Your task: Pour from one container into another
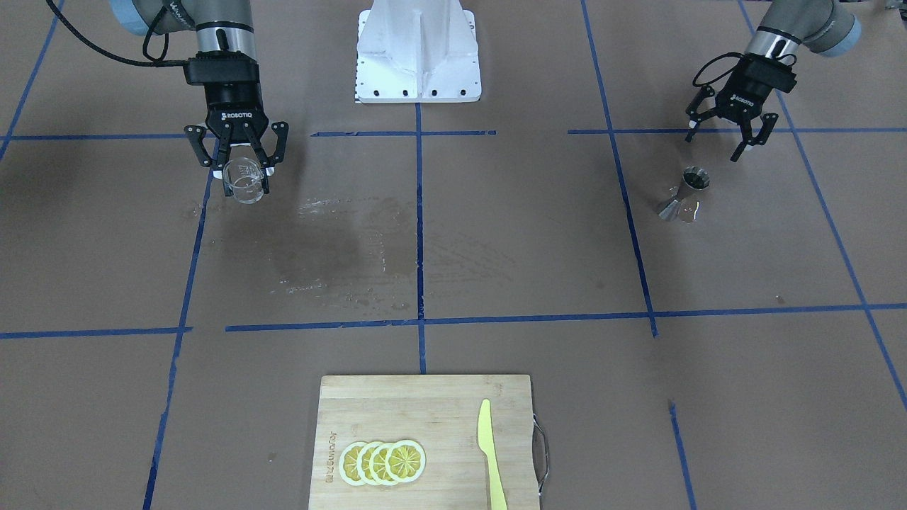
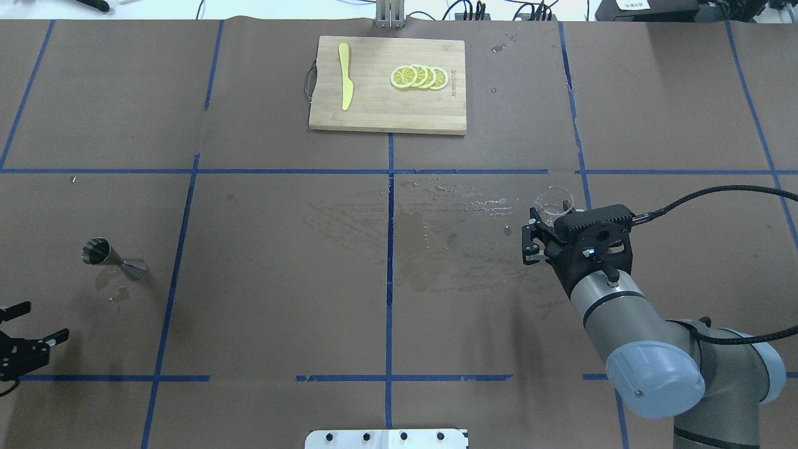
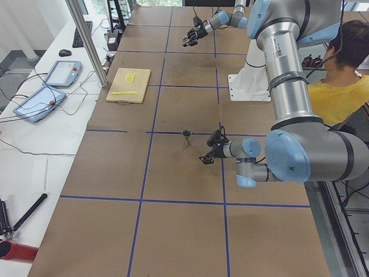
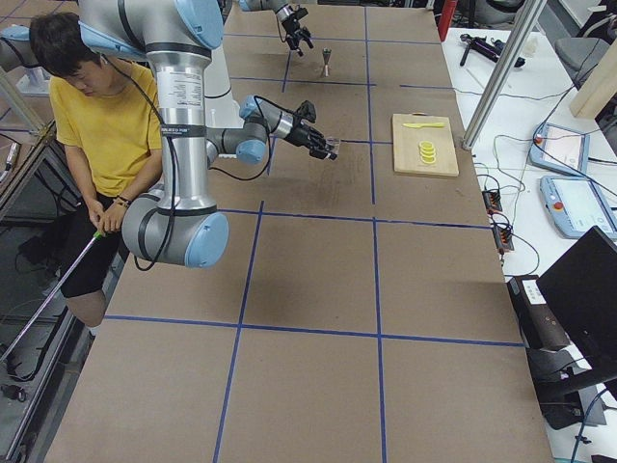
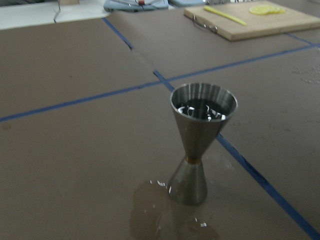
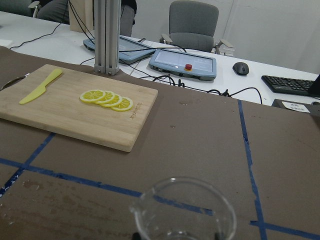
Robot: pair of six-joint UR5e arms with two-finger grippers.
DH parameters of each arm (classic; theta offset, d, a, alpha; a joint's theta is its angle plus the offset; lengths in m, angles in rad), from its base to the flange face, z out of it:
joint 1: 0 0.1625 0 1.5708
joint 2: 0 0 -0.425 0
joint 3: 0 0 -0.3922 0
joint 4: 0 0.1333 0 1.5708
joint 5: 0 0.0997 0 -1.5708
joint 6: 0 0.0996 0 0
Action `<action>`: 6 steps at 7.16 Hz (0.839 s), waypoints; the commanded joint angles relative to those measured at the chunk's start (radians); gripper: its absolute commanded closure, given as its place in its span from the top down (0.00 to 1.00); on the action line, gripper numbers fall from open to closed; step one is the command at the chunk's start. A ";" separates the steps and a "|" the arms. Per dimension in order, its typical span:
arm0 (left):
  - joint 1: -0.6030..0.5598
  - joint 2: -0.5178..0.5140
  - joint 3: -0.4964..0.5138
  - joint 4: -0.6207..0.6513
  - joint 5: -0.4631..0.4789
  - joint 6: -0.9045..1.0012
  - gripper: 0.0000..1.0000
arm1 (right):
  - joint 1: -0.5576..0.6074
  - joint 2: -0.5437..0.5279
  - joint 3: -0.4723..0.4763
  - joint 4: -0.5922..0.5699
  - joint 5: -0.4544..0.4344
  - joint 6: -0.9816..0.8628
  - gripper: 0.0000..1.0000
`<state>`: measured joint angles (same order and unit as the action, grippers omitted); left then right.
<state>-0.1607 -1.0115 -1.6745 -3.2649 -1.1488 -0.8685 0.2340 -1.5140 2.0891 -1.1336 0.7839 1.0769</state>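
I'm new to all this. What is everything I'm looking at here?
glass measuring cup: one, clear, held in the right end effector
jigger: one, shiny steel, upright on the table near the left end effector, liquid in its top cup
cutting board: one, pale wood, at the table edge far from the robot
lemon slices: four, yellow, overlapping on the board
knife: one, yellow, on the board beside the slices
wet patches: several, dark, mid-table and beside the jigger
table: one, brown with blue tape lines
right end effector: one, black, shut on the cup
left end effector: one, black, open, empty

Brown taped table [image 1: 538,255], steel jigger [image 1: 684,195], cutting board [image 1: 425,407]
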 commanded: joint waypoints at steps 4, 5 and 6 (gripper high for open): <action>-0.936 -0.190 0.052 0.375 -0.771 0.553 1.00 | 0.036 -0.009 0.003 0.002 0.003 -0.015 0.00; -0.988 -0.264 0.047 0.519 -0.802 0.597 1.00 | 0.044 -0.023 0.003 0.008 0.005 -0.018 0.00; -1.049 -0.366 0.047 0.676 -0.887 0.605 1.00 | 0.063 -0.037 0.002 0.011 0.018 -0.031 0.00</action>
<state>-1.1195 -1.2639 -1.6269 -2.7747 -1.9454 -0.3020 0.2782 -1.5357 2.0922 -1.1271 0.7911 1.0568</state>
